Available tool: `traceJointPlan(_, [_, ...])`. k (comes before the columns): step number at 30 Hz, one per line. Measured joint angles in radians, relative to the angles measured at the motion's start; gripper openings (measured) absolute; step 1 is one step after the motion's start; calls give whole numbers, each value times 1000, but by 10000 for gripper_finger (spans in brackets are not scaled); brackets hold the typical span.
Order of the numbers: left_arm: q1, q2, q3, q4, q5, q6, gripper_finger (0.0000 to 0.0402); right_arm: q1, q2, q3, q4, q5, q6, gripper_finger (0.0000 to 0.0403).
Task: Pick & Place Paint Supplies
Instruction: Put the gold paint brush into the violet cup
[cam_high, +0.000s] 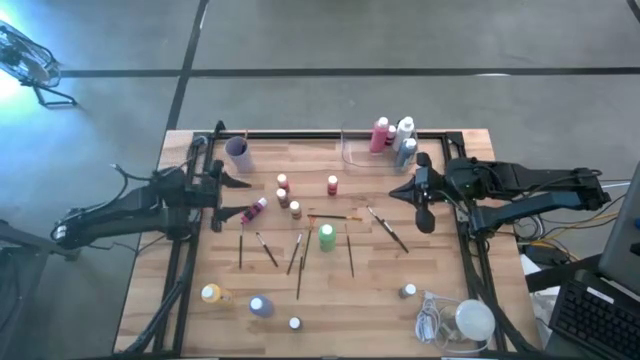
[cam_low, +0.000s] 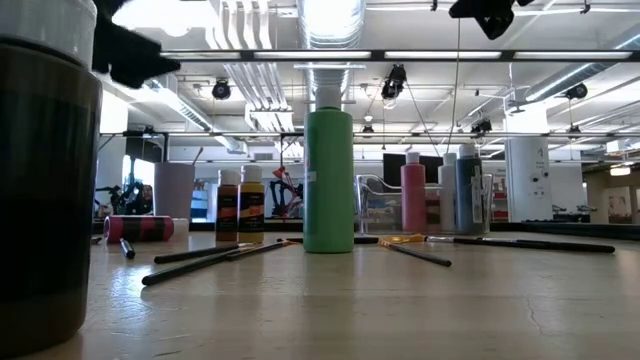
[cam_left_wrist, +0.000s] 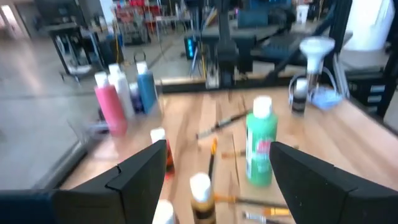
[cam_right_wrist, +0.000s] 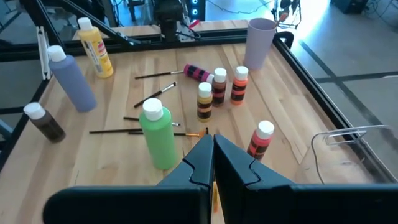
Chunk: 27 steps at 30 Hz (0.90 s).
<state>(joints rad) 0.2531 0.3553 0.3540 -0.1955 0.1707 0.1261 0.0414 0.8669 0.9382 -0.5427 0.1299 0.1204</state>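
The paint supplies lie scattered over the wooden table. A green bottle (cam_high: 326, 237) (cam_right_wrist: 158, 137) stands upright mid-table, with several small bottles (cam_high: 283, 197) behind it and a pink bottle (cam_high: 254, 211) lying on its side. Thin dark brushes (cam_high: 298, 262) lie flat around them. My left gripper (cam_high: 238, 190) (cam_left_wrist: 217, 180) hangs open over the table's left side, pointing at the small bottles with nothing between its fingers. My right gripper (cam_high: 396, 193) (cam_right_wrist: 213, 158) is shut and empty above the table's right side, pointing toward the green bottle.
A clear tray (cam_high: 352, 152) at the far edge holds pink, white and blue bottles (cam_high: 380, 135). A purple cup (cam_high: 238, 153) stands far left. Yellow (cam_high: 211, 294) and purple (cam_high: 261, 306) bottles stand near the front edge. A white lump with a cord (cam_high: 470, 320) sits front right.
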Motion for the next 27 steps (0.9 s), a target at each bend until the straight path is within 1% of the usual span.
traceJointPlan(8, [0, 0, -205, 3, 0, -10, 289, 0, 34, 0, 0, 0, 0, 9])
traceJointPlan(10, [6, -6, -235, 36, -19, -110, 289, 0, 43, 0, 0, 0, 0, 9])
traceJointPlan(12, [9, -16, -242, 53, -61, -185, 289, 0, 52, 0, 0, 0, 0, 9])
traceJointPlan(13, [9, -17, -245, 37, -79, -206, 289, 0, 56, 0, 0, 0, 0, 9])
traceJointPlan(27, [8, -13, -244, 34, -84, -213, 289, 0, 143, -1, 0, 0, 0, 9])
